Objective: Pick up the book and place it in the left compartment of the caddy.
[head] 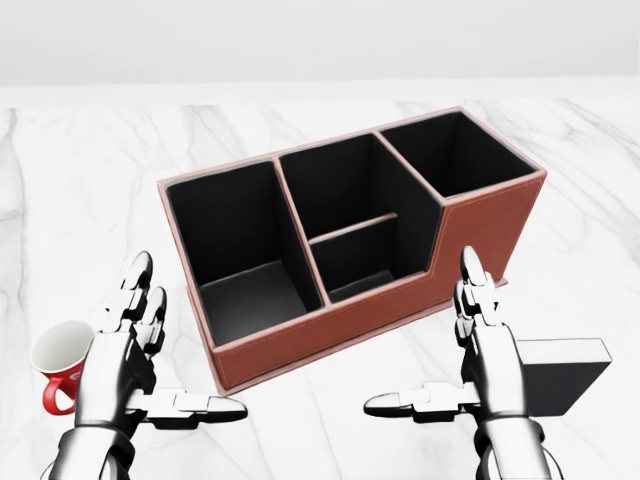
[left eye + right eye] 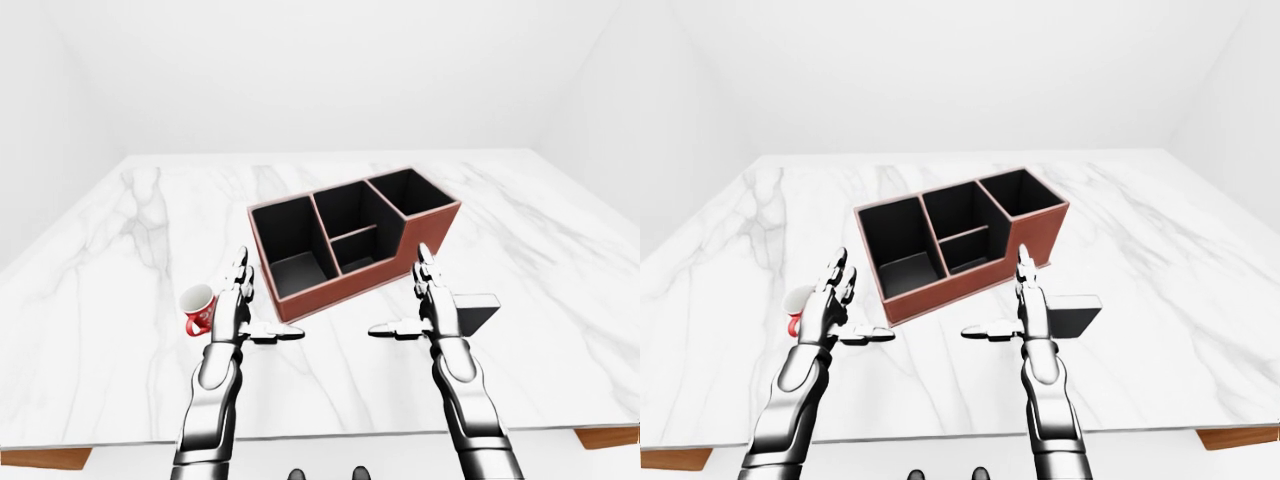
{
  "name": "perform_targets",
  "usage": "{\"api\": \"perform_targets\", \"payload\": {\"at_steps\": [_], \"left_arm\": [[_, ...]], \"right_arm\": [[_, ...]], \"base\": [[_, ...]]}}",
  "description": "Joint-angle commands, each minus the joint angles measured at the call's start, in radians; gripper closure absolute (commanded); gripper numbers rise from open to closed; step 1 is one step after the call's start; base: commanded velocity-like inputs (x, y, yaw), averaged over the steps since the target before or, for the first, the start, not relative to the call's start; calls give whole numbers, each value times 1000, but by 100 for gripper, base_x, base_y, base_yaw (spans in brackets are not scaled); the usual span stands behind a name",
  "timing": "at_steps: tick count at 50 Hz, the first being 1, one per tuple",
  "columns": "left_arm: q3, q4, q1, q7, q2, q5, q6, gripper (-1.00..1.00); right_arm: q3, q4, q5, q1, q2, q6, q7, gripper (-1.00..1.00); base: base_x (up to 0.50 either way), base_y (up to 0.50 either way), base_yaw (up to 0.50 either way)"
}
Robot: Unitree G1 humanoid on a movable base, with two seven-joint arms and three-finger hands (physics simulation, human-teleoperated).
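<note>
Book (image 1: 565, 372), dark-covered with a pale page edge, stands upright on the white marble desk (image 1: 90, 180) at the lower right of the head view. It sits just beyond and to the right of your right hand (image 1: 470, 372), which partly covers its left end.

Your right hand is spread, fingers pointing up and thumb out to the left, holding nothing. Whether it touches the book, the views do not settle. Your left hand (image 1: 140, 365) is spread the same way at the lower left, also empty, with a red mug (image 1: 60, 362) just to its left.

Farther up the view stands the brown caddy (image 1: 480, 225), turned at an angle. Its left compartment (image 1: 235, 250) is wide, deep and empty. A middle section split in two and a right compartment lie beyond.

The step in hand looks like the reach for the book. Shift the right hand a little to the right so the book sits between thumb and fingers, then close across its thickness. Because it stands upright, you will likely not need to tip up one edge first. Carry it well above the caddy's near wall, then lower it upright into the left compartment. Keep the left hand away from the mug.
</note>
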Motion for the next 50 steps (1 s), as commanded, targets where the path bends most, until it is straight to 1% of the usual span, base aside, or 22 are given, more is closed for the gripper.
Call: {"api": "perform_targets", "payload": {"at_steps": [1,2,3,6,7,8,9,10,15,20,25,26,27,28,29,30,32,40,44,50], "left_arm": [[16,-8,-11,0,8,-10,15,-100],[18,-3,-14,0,9,-10,13,-100],[19,8,-16,0,10,-11,8,-100],[21,20,-20,-2,11,-12,4,-100],[23,35,-27,2,16,-2,-4,-100],[28,39,-32,-1,19,-6,-2,-100],[35,36,-36,-7,23,-16,8,-100],[40,31,-37,-10,26,-20,13,-100],[54,5,-35,-22,32,-38,37,-100],[62,-29,-25,-32,34,-51,37,-100],[74,-61,-17,-43,35,-74,37,-100],[76,-71,-14,-46,35,-81,37,-100],[75,-78,-10,-48,35,-82,37,-100],[75,-85,-6,-49,34,-82,37,-100],[76,-100,-2,-52,34,-87,37,-100],[77,-101,-2,-52,33,-87,37,-100],[79,-121,5,-54,32,-92,37,-100],[83,-181,33,-68,28,-102,37,-100],[91,-189,32,-72,29,-110,37,-100],[94,-208,39,-78,28,-117,37,-100]], "right_arm": [[-15,88,-17,-53,-16,45,-25,-100],[-16,61,-20,-55,-24,75,-16,-100],[-15,9,-65,-70,-39,123,-30,-100],[-17,-40,-94,-80,-43,123,-14,-100],[-7,-84,-120,-94,-59,123,25,-100],[12,-75,-175,-111,-72,123,45,-100],[-1,-78,-165,-138,-68,123,76,-100],[-1,-82,-184,-159,-77,123,101,-100],[-10,-133,-276,-222,-105,123,168,-100],[-3,-163,-406,-272,-137,123,244,-100],[-5,-247,-534,-304,-169,123,374,-100],[-7,-269,-550,-308,-176,123,440,-100],[-9,-273,-576,-310,-183,123,467,-100],[-12,-268,-605,-307,-190,123,471,-100],[-18,-261,-653,-297,-213,123,482,-100],[-25,-260,-667,-297,-207,123,490,-100],[-46,-255,-714,-295,-218,123,495,-100],[-101,-290,-855,-244,-250,123,618,-100],[-123,-303,-905,-195,-240,123,648,-100],[-161,-301,-918,-156,-237,123,662,-100]], "base": [[0,0,0],[0,0,0],[0,0,0],[0,0,0],[0,0,0],[0,0,0],[0,0,0],[0,0,0],[0,0,0],[0,0,0],[0,0,0],[0,0,0],[0,0,0],[0,0,0],[0,0,0],[0,0,0],[0,0,0],[0,0,0],[0,0,0],[0,0,0]]}}
